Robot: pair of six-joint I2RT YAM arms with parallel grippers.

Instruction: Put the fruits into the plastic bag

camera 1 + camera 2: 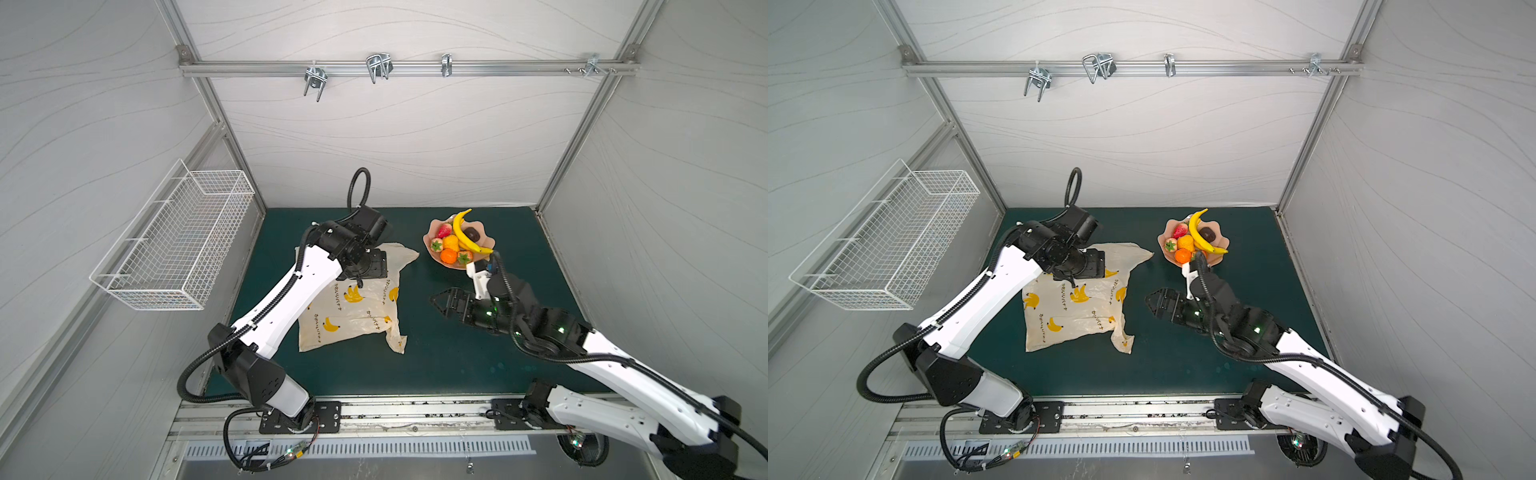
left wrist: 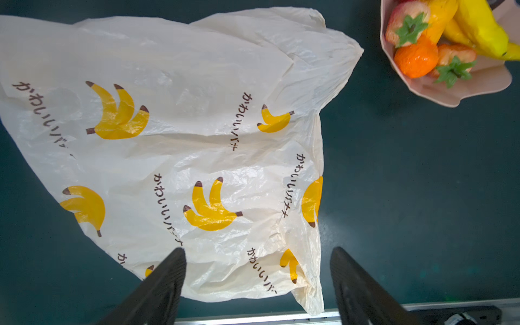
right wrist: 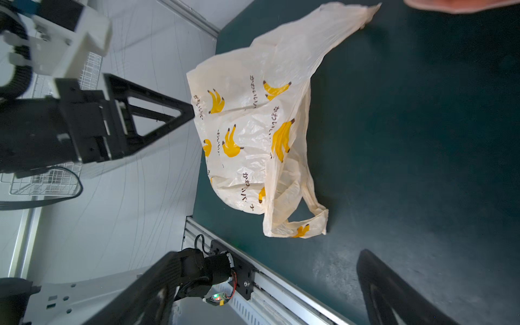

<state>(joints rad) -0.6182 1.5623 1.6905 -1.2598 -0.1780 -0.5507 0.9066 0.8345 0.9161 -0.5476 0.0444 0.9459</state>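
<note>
Spread wide and empty, the left claw [image 2: 258,250] is held over the plastic bag [image 2: 174,118], which is laid flat and crumpled on the green worktop [image 1: 457,365], left of centre in both top views. The right claw [image 3: 267,253] is likewise seen parted wide with nothing gripped, beside the bag's handle end but apart from it. The fruits [image 1: 457,241] are piled in a pink dish [image 2: 464,90] towards the far right, clear of the bag.

Wire basket [image 1: 174,237] on left wall; pink dish [image 1: 434,229] on mat [image 1: 457,353].
</note>
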